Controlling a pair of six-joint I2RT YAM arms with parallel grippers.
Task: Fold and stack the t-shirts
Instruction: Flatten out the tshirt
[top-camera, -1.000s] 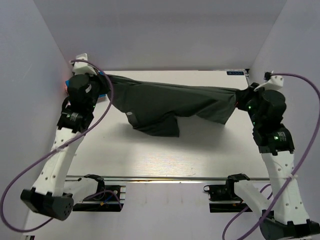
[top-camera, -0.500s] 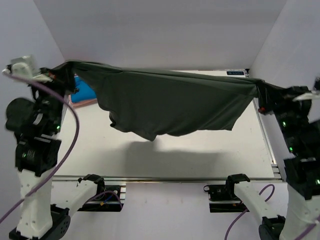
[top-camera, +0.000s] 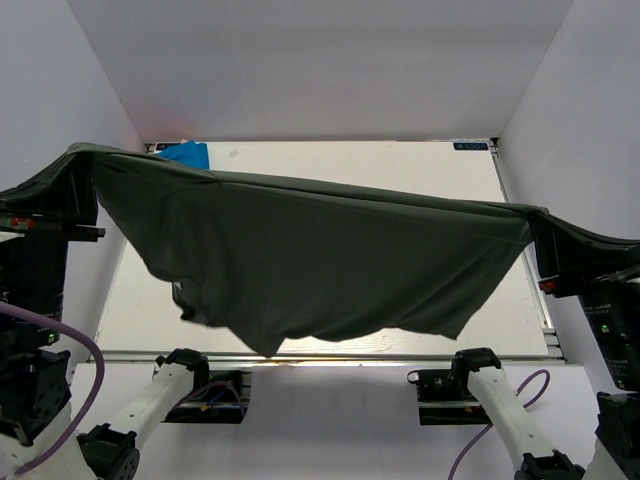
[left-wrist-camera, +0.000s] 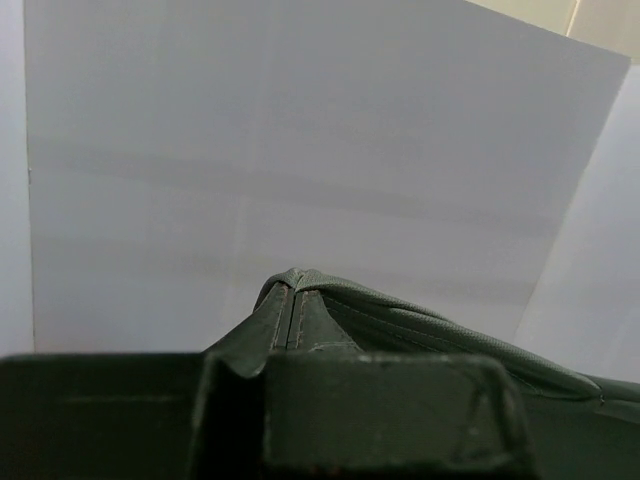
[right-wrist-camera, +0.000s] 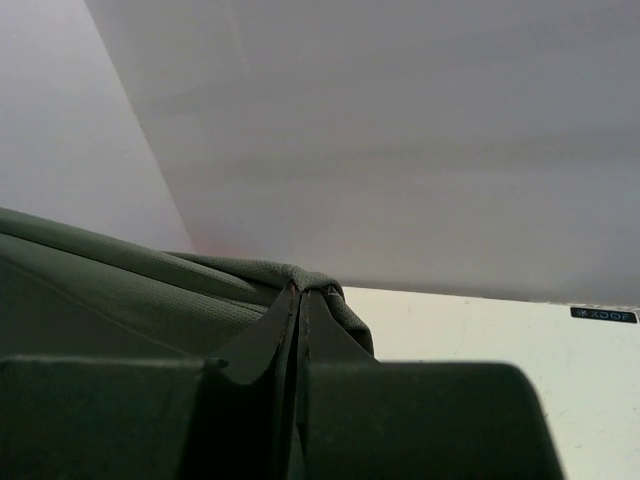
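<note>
Fingers of left gripper (top-camera: 80, 180) at 9 o'clock were clamped shut on one corner of dark shirt (top-camera: 320, 260). At 11 blue shirt (top-camera: 186, 153) lay on table (top-camera: 400, 165). Dark shirt hung stretched in mid-air above table, probably to flatten it for folding. At 3 o'clock right gripper (top-camera: 538, 232) pinched opposite corner, fully closed.

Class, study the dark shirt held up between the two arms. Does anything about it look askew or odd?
Yes. The dark t-shirt hangs unevenly. Its lower edge dips to a point left of centre, with a crumpled fold beside it, rather than hanging level. It is spread out but not yet squared for folding.
</note>
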